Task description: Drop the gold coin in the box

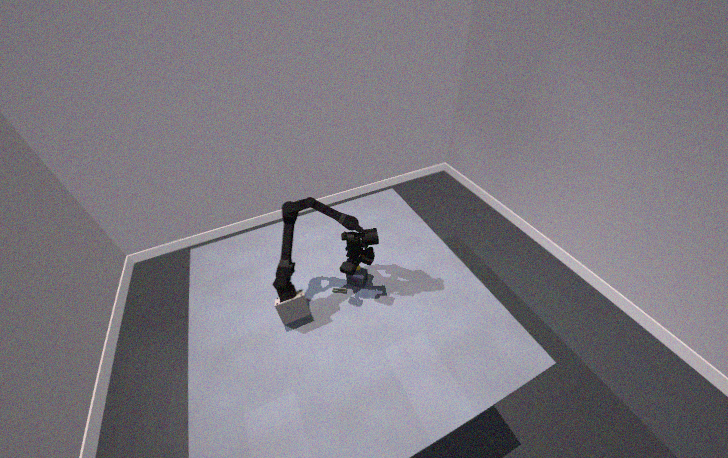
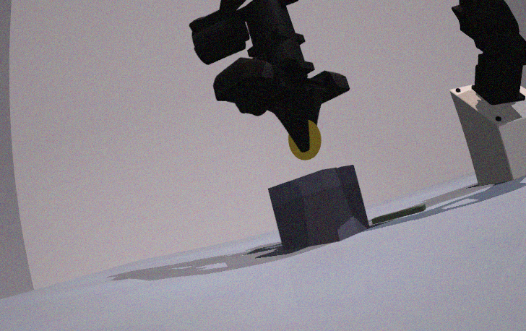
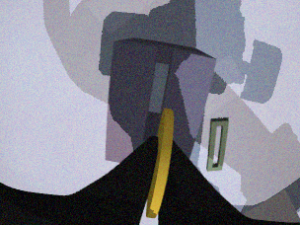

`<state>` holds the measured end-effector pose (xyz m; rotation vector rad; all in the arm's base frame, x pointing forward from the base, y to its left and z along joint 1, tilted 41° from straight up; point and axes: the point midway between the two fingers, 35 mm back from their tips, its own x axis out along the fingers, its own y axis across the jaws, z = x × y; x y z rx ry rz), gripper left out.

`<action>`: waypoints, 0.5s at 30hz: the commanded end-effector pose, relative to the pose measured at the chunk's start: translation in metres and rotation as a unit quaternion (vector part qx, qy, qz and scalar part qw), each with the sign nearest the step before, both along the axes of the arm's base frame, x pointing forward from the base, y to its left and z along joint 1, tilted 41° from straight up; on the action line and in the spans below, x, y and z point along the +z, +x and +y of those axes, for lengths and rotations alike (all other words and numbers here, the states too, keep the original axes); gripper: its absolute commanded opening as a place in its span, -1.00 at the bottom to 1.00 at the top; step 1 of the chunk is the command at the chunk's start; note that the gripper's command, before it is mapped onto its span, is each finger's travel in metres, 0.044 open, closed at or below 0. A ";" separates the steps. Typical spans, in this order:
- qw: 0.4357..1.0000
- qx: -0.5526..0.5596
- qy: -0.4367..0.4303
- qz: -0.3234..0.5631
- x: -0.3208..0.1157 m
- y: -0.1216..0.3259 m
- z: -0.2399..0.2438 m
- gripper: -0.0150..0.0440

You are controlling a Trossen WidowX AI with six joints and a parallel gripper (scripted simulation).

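One coin (image 2: 313,142), and I've got it pinched edge-up in the pincer (image 2: 303,137), fingers clamped tight on its faces with the lower half of the gold disc poking out below the tips. From the exterior camera I see it hanging in the air right above the grey box (image 2: 318,205), a clear gap between the coin's bottom edge and the lid. On my wrist view the coin (image 3: 161,163) shows as a thin yellow strip running up between the two dark fingers, and its far end points at the slot (image 3: 158,88), a narrow paler strip in the top of the box (image 3: 158,97). The strip and the slot look close to lined up, the coin leaning just slightly off the slot's direction. To the right of the box in that view lies the dark-green holder (image 3: 217,144), flat on the worktop (image 3: 39,95), with nothing standing in it. The exterior camera catches the holder (image 2: 398,214) as a low green sliver just behind the box, between it and the pale base block (image 2: 503,135) that carries the arm. From the top camera the arm (image 1: 298,227) arches over from its base and the pincer (image 1: 355,267) points straight down over the box (image 1: 359,279); things there are too small for me to read more.
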<state>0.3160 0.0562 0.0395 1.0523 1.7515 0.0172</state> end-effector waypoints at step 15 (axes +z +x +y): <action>1.000 -0.002 0.000 0.002 0.003 0.005 0.002 -0.48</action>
